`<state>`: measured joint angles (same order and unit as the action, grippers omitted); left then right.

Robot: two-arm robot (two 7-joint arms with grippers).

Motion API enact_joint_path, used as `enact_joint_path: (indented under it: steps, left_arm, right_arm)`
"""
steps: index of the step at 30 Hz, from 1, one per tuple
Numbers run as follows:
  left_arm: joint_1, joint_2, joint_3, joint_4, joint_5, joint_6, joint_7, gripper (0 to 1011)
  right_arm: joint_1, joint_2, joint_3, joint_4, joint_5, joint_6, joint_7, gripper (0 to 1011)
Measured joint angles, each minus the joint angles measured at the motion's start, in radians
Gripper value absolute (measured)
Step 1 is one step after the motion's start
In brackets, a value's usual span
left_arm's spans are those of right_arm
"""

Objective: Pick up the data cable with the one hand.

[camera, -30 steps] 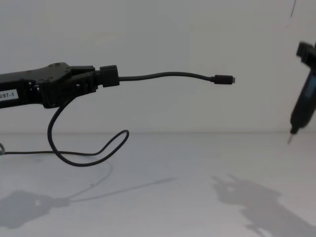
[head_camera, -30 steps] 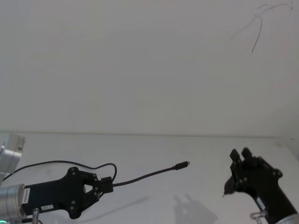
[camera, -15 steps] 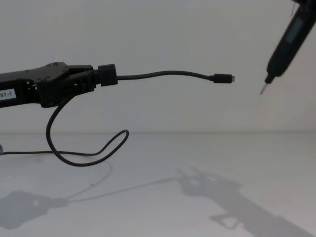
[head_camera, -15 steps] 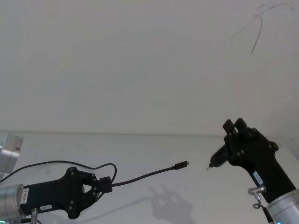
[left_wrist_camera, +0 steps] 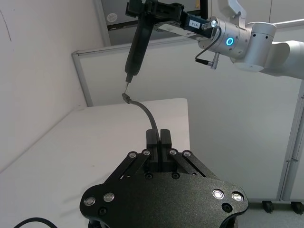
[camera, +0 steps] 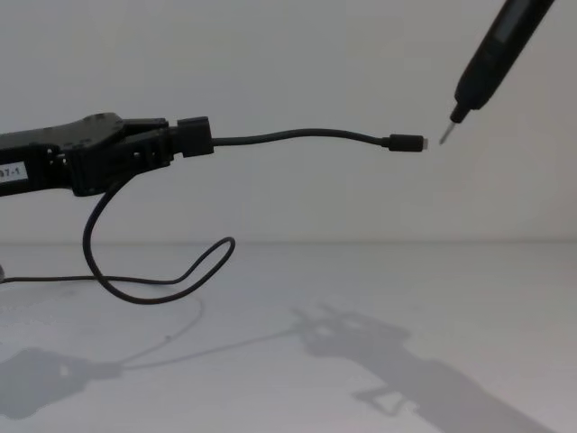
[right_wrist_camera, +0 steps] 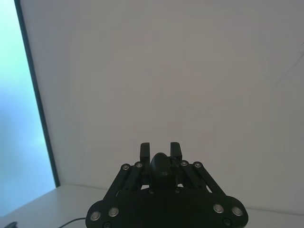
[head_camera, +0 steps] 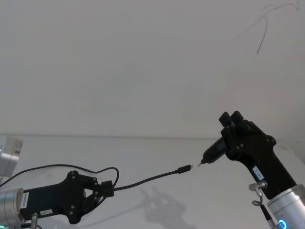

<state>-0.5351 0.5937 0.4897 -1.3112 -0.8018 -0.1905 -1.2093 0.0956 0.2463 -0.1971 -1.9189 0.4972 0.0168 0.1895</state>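
My left gripper (head_camera: 106,188) (camera: 187,141) (left_wrist_camera: 159,138), black with a white label, is shut on the data cable (head_camera: 147,181) (camera: 306,135) (left_wrist_camera: 148,113) and holds it above the table. The cable's free end juts rightward and ends in a small dark plug (head_camera: 185,168) (camera: 406,142) (left_wrist_camera: 126,97). Its slack loops down to the table (camera: 153,293). My right gripper (head_camera: 229,119) (right_wrist_camera: 160,148) is shut on a slim black tool (head_camera: 214,150) (camera: 491,54) (left_wrist_camera: 137,42). The tool's metal tip (camera: 444,137) hovers just right of the plug, with a small gap.
The white table (camera: 361,289) runs back to a plain white wall. A silver part of my left arm shows at the table's left edge. The table's far corner (left_wrist_camera: 183,100) lies beyond the plug.
My right arm has risen and swung left, bringing the tool's tip from low on the right up beside the cable's plug. The left gripper and cable have stayed still.
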Motion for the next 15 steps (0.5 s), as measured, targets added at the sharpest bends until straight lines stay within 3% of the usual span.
enact_joint_path:
  steps: [15]
  left_arm:
    - [0.0, 0.0, 0.0, 0.0, -0.001, 0.0, -0.001, 42]
  right_arm:
    - [0.014, -0.002, -0.018, -0.004, 0.068, 0.029, 0.035, 251]
